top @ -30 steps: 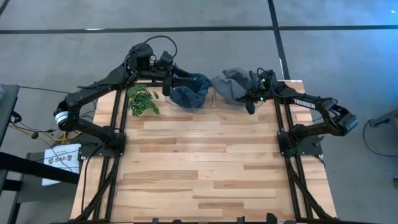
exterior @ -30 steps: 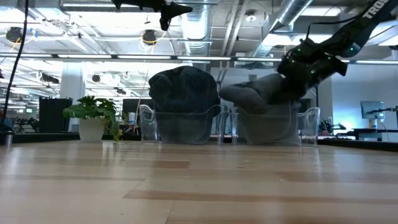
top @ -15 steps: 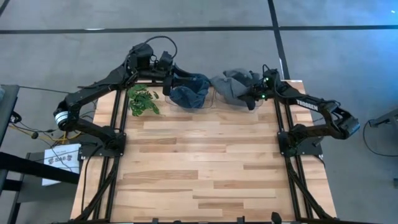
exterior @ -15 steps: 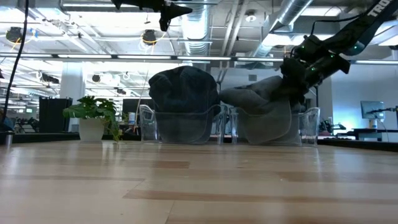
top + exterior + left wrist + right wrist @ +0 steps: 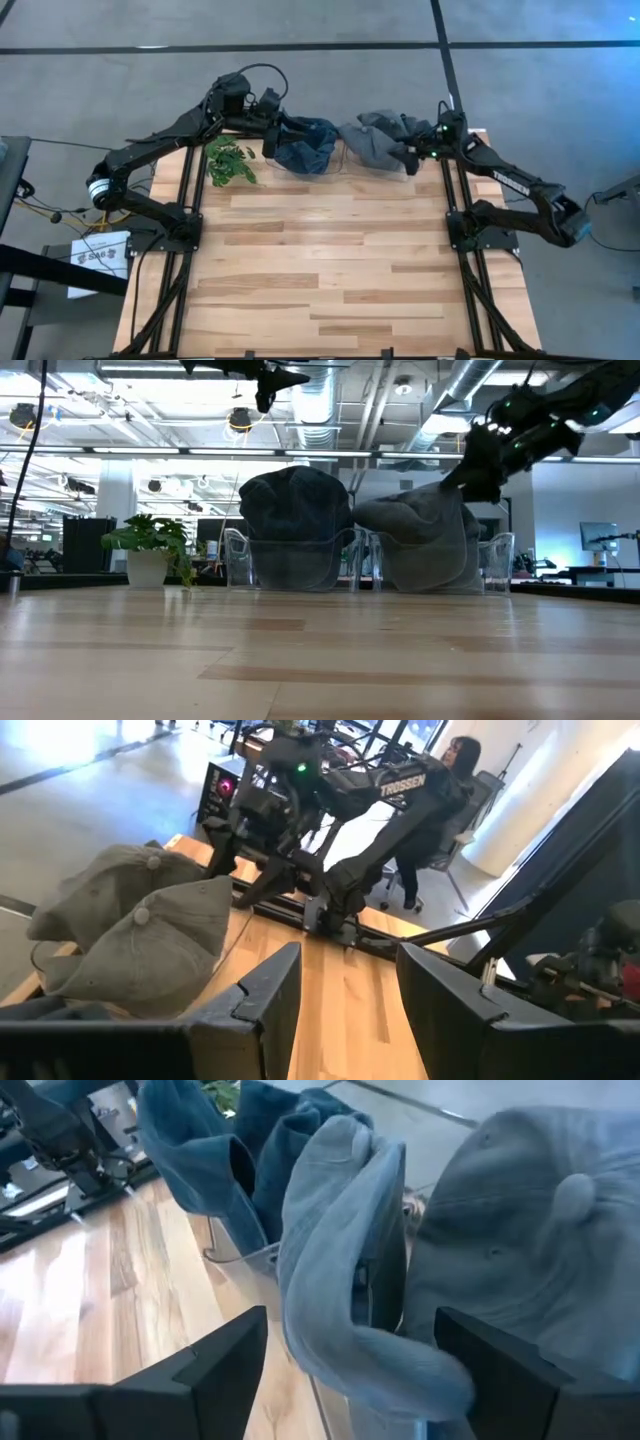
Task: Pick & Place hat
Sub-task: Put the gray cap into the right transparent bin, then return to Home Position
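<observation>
Two clear bins stand at the table's far edge. The left bin [image 5: 300, 570] holds dark blue hats [image 5: 305, 145]. The right bin [image 5: 432, 570] holds grey hats [image 5: 372, 140]. My right gripper [image 5: 350, 1318] is open just above the grey pile's right side. In the right wrist view a folded grey hat [image 5: 340, 1240] shows between its spread fingers. My left gripper [image 5: 345, 960] hovers open over the left rim of the blue hats' bin, with nothing between its fingers. My right gripper comes at the grey pile from above and from the table's right, slanting down. Whether its fingers [image 5: 500, 1380] touch the folded grey hat [image 5: 400, 1370], I cannot tell. The hat lies on the pile in its bin.
A small potted plant [image 5: 230, 160] stands at the far left, beside the blue hats' bin. The wooden tabletop [image 5: 330, 260] stretches bare toward the near edge. Dark frame rails [image 5: 470, 270] run along both sides. A person [image 5: 455, 780] sits in the room behind.
My right gripper has opened from shut and let go of the grey hat. It has risen and drawn back a little toward the table's far right. The grey hat stays on the pile in its bin.
</observation>
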Controlling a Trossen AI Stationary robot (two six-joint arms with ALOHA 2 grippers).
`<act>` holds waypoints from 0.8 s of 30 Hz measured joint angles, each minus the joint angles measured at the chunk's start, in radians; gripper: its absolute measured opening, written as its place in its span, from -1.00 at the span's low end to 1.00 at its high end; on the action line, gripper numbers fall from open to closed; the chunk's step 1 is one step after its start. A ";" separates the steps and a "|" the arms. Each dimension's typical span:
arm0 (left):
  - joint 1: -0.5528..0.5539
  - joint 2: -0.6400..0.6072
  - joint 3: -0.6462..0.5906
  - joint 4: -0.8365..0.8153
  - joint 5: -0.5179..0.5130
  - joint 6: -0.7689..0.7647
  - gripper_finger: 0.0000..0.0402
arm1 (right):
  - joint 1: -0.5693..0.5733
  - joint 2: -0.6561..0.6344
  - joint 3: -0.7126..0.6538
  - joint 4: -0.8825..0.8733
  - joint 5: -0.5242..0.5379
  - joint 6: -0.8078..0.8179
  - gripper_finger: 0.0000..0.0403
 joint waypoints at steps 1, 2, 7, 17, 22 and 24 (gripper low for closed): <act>0.000 0.000 0.000 0.000 0.000 -0.007 -0.19 | 0.000 -0.022 0.000 -0.018 0.008 0.000 0.40; 0.000 0.000 0.000 0.000 0.002 -0.011 -0.19 | 0.000 -0.049 0.000 -0.038 0.022 0.000 0.40; -0.035 0.000 0.000 -0.001 0.007 0.036 -0.22 | 0.003 -0.200 0.000 -0.127 0.057 -0.007 0.40; -0.185 0.000 0.000 -0.002 -0.207 0.172 -0.95 | 0.164 -0.440 0.091 -0.341 0.189 0.040 0.09; -0.241 0.000 0.000 -0.037 -0.284 0.320 -0.99 | 0.344 -0.449 0.104 -0.349 0.260 0.128 -0.48; -0.270 0.000 0.000 -0.068 -0.301 0.420 -0.99 | 0.428 -0.435 0.104 -0.364 0.296 0.129 -0.73</act>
